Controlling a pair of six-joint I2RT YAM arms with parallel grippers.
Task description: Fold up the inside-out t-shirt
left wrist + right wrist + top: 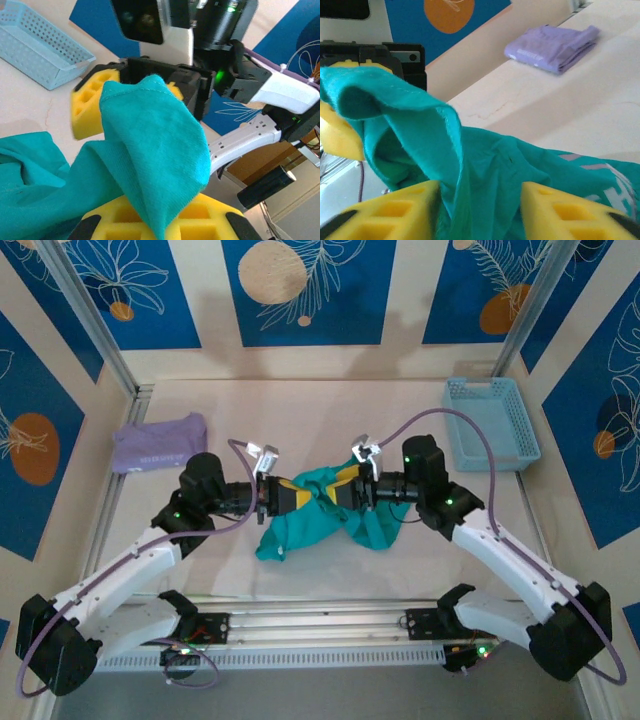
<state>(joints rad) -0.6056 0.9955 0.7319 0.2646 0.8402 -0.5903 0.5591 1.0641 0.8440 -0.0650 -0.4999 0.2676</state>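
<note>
**A:** Where's the shirt (322,518)?

**B:** Mid-table (300,410), bunched up. A ridge of it is lifted between the two grippers and the rest slumps toward the near edge.

**A:** And the jaws?

**B:** The left gripper (290,496) is clamped on a fold of cloth. The right gripper (338,488) has its fingers (395,212) standing apart, with cloth running loose between them and nothing pinched.

**A:** How will it handle?

**B:** I'd say light and limp. It's a soft knit with no stiffness, so it sags from any hold and ropes up when pinched at one spot. It isn't fragile, and the foam pads should keep it from slipping.

**A:** Where would you take hold?

**B:** On a stitched edge, like the hem (410,92) curling over by the right wrist. Two holds well apart along it should let the cloth spread flat. Bunched like this, I can't tell sleeve from body.
</note>
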